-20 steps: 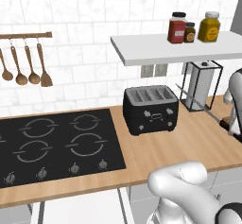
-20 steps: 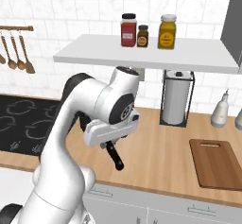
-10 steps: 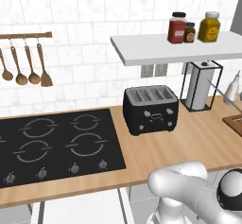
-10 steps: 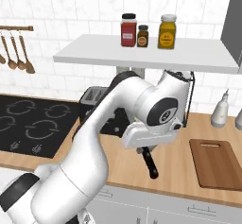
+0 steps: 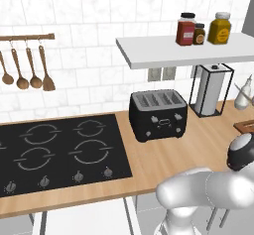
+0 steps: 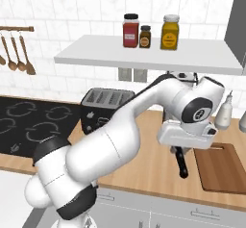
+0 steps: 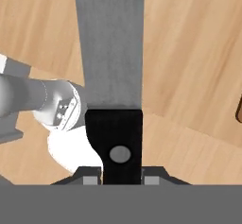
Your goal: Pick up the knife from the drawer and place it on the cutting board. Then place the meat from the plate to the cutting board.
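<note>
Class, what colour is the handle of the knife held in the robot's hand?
Black. The knife handle, with a grey rivet, shows best in the hand view.

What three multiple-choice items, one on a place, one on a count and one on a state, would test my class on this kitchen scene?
1. Where is the knife?
A. lying on the stove
B. in the hand, over the wooden counter just left of the cutting board
C. on the shelf

2. How many jars stand on the shelf?
A. one
B. three
C. five

3. What is the state of the hand?
A. shut on the knife's black handle
B. wide open, holding nothing
C. shut on a wooden spoon

Answers:
1 B, the right base view shows the knife hanging from the hand beside the board.
2 B, red, dark and yellow jars stand in a row.
3 A, the hand view shows the fingers clamped on the handle.
</note>
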You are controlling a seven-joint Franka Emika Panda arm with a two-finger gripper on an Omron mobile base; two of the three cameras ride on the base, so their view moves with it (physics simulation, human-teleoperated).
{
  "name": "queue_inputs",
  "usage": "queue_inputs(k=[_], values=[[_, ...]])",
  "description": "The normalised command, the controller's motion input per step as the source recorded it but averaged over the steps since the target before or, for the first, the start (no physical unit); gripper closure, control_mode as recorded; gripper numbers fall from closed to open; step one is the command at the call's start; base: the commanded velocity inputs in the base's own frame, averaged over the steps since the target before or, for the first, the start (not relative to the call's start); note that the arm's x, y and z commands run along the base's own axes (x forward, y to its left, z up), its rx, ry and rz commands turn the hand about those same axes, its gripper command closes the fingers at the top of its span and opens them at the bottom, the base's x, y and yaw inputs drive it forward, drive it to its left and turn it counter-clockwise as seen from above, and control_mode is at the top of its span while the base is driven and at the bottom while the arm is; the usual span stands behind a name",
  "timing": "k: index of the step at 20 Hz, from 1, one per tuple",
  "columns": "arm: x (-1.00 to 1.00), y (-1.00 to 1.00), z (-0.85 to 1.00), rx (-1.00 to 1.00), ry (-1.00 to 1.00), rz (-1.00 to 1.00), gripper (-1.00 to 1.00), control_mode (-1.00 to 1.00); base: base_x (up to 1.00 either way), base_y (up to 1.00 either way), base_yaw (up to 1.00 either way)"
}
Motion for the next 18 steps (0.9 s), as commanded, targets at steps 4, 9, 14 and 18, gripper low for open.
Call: queue_inputs(k=[4,9,14,18], values=[[0.42,-0.67,-0.37,-0.03,0.03,-0.27,1.00,-1.00,0.00,0.00,0.00],[0.52,-0.65,-0.40,-0.05,0.03,-0.27,1.00,-1.00,0.00,0.00,0.00],[0.76,-0.55,-0.62,-0.08,0.05,-0.26,1.00,-1.00,0.00,0.00,0.00],[0.55,-0.47,-0.26,-0.03,0.00,-0.10,1.00,-1.00,0.00,0.00,0.00]])
